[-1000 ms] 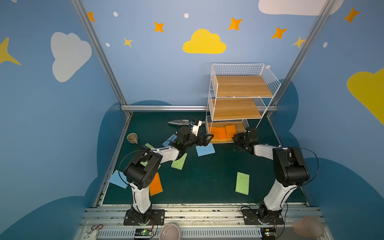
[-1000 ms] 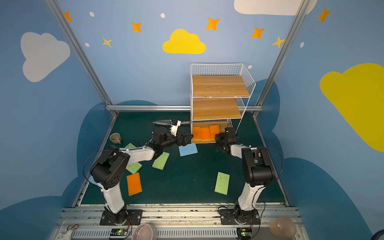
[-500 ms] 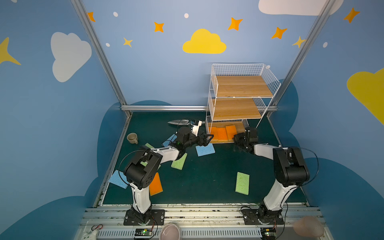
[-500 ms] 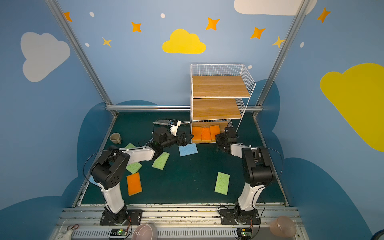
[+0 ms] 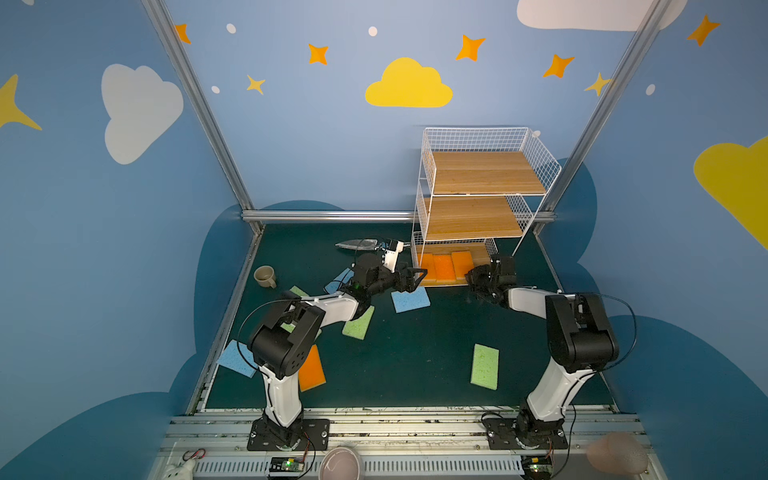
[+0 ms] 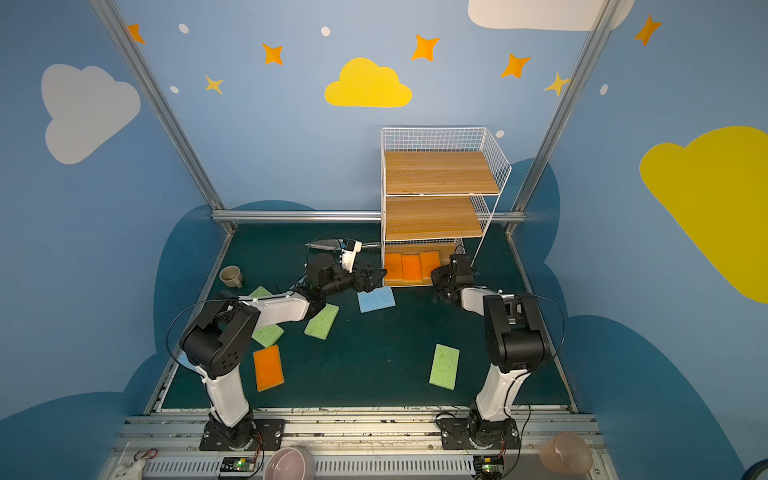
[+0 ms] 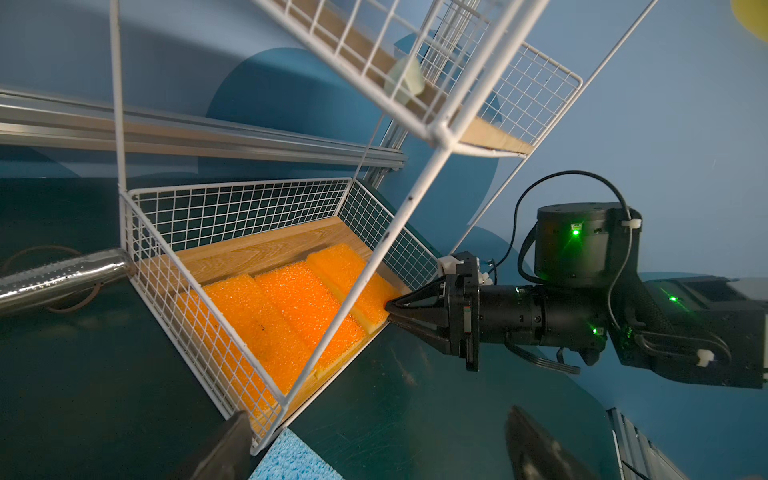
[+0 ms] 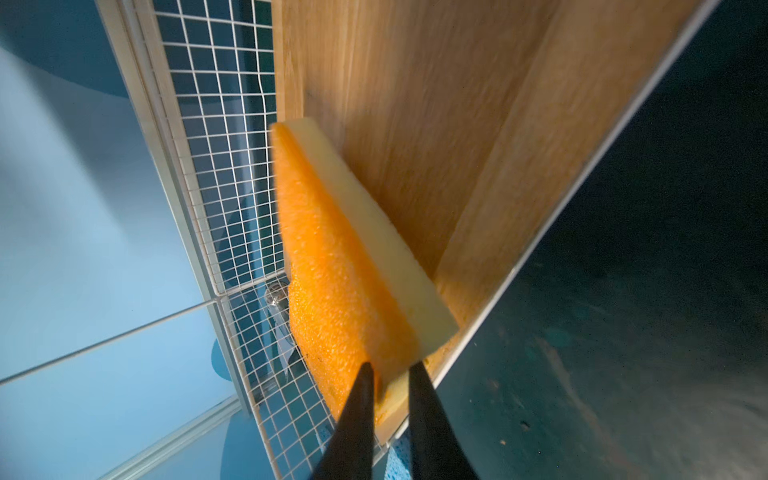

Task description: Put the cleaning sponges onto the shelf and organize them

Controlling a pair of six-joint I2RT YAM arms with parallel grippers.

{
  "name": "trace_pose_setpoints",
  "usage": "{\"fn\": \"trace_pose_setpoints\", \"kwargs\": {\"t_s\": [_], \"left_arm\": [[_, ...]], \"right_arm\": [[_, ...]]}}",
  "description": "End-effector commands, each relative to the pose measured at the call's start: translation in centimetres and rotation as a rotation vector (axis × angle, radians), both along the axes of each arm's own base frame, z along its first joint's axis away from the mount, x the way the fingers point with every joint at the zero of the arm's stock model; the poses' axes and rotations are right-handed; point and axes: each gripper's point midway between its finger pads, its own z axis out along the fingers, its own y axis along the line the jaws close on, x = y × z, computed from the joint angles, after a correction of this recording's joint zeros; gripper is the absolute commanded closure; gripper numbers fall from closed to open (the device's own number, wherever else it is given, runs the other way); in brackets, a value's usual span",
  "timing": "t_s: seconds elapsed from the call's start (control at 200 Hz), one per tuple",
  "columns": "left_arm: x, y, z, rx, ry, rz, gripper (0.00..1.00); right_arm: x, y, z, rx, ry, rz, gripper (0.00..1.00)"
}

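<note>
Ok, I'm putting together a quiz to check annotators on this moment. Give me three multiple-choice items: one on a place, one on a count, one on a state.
1. Which tier of the shelf holds the orange sponges?
A top
B middle
C bottom

2. How many orange sponges lie on that tier?
A one
B three
C five

3. How is the left claw?
A wide open, empty
B shut, empty
C shut on an orange sponge

Answers:
1 C: they all lie on the lowest board.
2 B: three lie side by side in both top views.
3 A: in the left wrist view its fingers stand far apart with nothing gripped.
</note>
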Motion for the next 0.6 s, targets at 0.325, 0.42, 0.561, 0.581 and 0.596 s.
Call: {"fn": "trace_pose_setpoints", "kwargs": {"t_s": [0.325, 0.42, 0.561, 0.581, 0.596], "left_arm": [[-0.3, 0.6, -0.1, 0.003, 0.010, 0.015, 0.06], [-0.5, 1.1, 0.0, 0.004, 0.025, 0.035, 0.04], [-1.1, 1.9, 0.1, 0.010, 0.047, 0.072, 0.04], [-1.2, 2.1, 0.1, 0.010, 0.050, 0.078, 0.04], [-1.2, 2.2, 0.1, 0.009, 0.051, 0.081, 0.04]], "right_arm": [[0.0, -0.1, 0.5, -0.025, -0.006, 0.028, 0.59], [-0.4, -0.2, 0.8, -0.036, -0.011, 0.033, 0.55], [-0.8, -0.5, 1.3, -0.050, -0.016, 0.037, 0.54], [-0.7, -0.6, 1.4, -0.051, -0.021, 0.037, 0.54], [-0.7, -0.6, 1.3, -0.051, -0.018, 0.038, 0.54]]}}
